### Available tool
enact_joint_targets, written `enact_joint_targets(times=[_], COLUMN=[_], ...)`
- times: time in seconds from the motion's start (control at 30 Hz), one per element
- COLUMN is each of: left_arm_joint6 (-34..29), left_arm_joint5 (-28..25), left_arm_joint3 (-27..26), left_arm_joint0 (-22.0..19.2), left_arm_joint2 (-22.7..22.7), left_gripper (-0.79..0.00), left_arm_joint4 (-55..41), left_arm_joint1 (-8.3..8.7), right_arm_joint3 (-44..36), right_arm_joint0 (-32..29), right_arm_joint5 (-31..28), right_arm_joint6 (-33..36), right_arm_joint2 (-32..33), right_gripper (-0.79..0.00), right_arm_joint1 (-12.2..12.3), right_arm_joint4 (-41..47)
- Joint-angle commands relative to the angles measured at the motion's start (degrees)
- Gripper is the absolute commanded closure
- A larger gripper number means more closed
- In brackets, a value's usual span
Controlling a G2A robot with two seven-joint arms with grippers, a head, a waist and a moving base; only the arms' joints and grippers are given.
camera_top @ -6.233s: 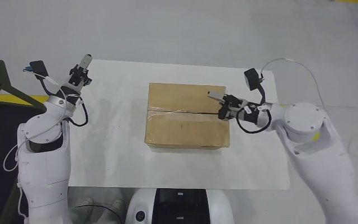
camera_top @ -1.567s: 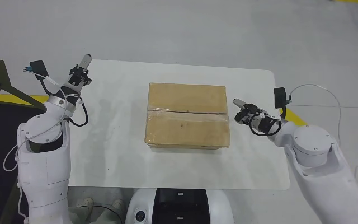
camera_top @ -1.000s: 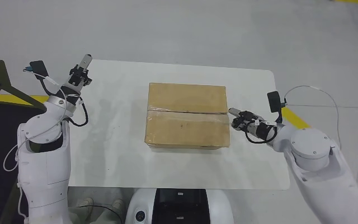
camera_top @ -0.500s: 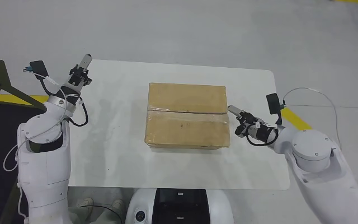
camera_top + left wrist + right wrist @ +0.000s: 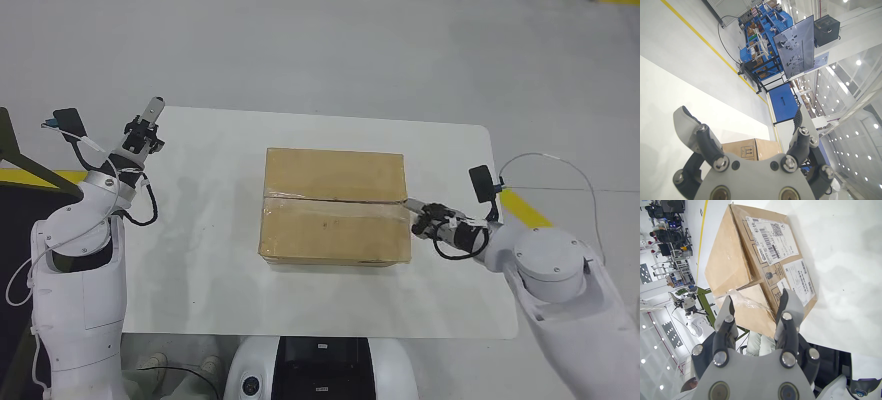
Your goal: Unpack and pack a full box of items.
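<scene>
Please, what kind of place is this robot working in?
Probably a large industrial hall or robot test site, not a home: yellow lines mark the pale floor, blue racks hold bins and cartons, and a big screen stands beside them.

The box [image 5: 335,235], in the middle of the top view, has its flaps closed under clear tape [image 5: 742,300], so whatever is inside is hidden. At its right end the right gripper [image 5: 413,208] has its fingertips at the edge of the cardboard. In the left wrist view the left gripper [image 5: 742,113] covers most of the box, leaving one corner showing.
</scene>
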Motion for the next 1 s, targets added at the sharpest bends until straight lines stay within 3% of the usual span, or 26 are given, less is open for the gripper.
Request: enact_joint_targets(times=[0.0, 0.33, 0.57, 0.83, 0.97], left_arm_joint6=[0.0, 0.0, 0.0, 0.0, 0.0], left_arm_joint5=[0.0, 0.0, 0.0, 0.0, 0.0], left_arm_joint3=[0.0, 0.0, 0.0, 0.0, 0.0], left_arm_joint0=[0.0, 0.0, 0.0, 0.0, 0.0], left_arm_joint2=[0.0, 0.0, 0.0, 0.0, 0.0], left_gripper=[-0.785, -0.785, -0.785, -0.785, -0.785], left_arm_joint4=[0.0, 0.0, 0.0, 0.0, 0.0], left_arm_joint1=[0.0, 0.0, 0.0, 0.0, 0.0], right_arm_joint3=[-0.11, -0.3, 0.75, -0.77, -4.07], right_arm_joint0=[0.1, 0.81, 1.96, 2.76, 1.79], right_arm_joint5=[0.18, 1.06, 0.67, -1.44, -5.6], right_arm_joint6=[0.03, 0.64, 1.04, 1.89, -0.31], right_arm_joint2=[-0.05, -0.69, -1.31, -1.19, 0.02], right_gripper=[-0.299, -0.209, 0.0, 0.0, 0.0], right_arm_joint1=[0.04, 0.25, 0.29, 0.37, 0.36], right_arm_joint4=[-0.23, -1.41, -1.63, -1.02, -1.04])
